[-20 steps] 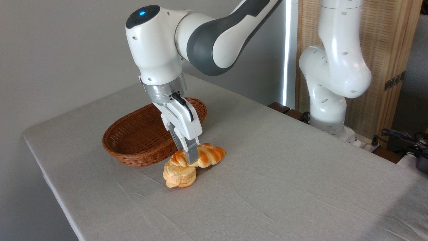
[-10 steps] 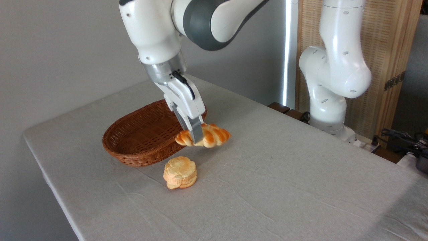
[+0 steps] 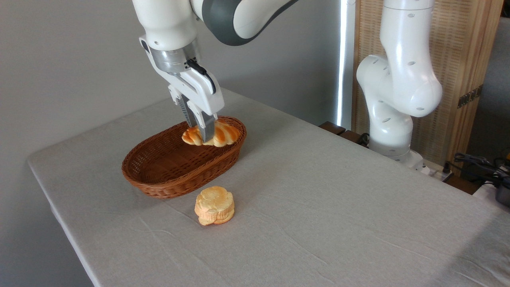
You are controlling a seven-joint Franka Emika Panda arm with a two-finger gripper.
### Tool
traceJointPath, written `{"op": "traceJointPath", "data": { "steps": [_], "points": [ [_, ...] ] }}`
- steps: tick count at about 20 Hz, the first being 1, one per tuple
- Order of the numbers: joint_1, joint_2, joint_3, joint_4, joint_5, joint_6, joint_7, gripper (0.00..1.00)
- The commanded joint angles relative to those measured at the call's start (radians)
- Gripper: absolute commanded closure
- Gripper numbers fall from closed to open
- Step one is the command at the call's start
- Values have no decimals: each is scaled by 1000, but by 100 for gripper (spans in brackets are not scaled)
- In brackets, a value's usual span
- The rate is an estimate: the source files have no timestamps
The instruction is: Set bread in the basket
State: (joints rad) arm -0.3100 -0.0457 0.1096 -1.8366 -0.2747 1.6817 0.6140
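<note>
Over the oval reddish-brown wicker basket [image 3: 159,175], my pincer [image 3: 204,134] is clamped on the glossy golden braided loaf [image 3: 223,134], seemingly airborne; lowering and release remain.

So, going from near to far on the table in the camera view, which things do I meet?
Flower-shaped bun → wicker basket → braided bread, held by the pincer above the basket's far end.

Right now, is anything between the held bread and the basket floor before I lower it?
Nothing visible. The gripper holds the bread over the far right end of the basket, whose inside looks bare. The round bun sits on the table outside the near rim, apart from the basket.
</note>
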Motion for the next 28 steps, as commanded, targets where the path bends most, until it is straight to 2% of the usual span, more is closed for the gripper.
{"op": "traceJointPath", "data": {
  "steps": [1, 2, 8, 18, 20, 25, 26, 28],
  "points": [
    [-4, 50, -49, 33, -15, 51, -98, 4],
    [-4, 61, -62, 33, -15, 73, -106, 0],
    [-4, 79, -80, 33, -14, 96, -106, 0],
    [-4, 83, -76, 31, -11, 108, -99, 0],
    [-3, 78, -74, 31, 17, 110, -97, 0],
    [9, 50, -42, 33, 23, 108, -94, 0],
    [8, 43, -15, 39, 35, 108, -91, 0],
    [9, 30, -1, 48, 103, 108, -74, 0]
  ]
}}
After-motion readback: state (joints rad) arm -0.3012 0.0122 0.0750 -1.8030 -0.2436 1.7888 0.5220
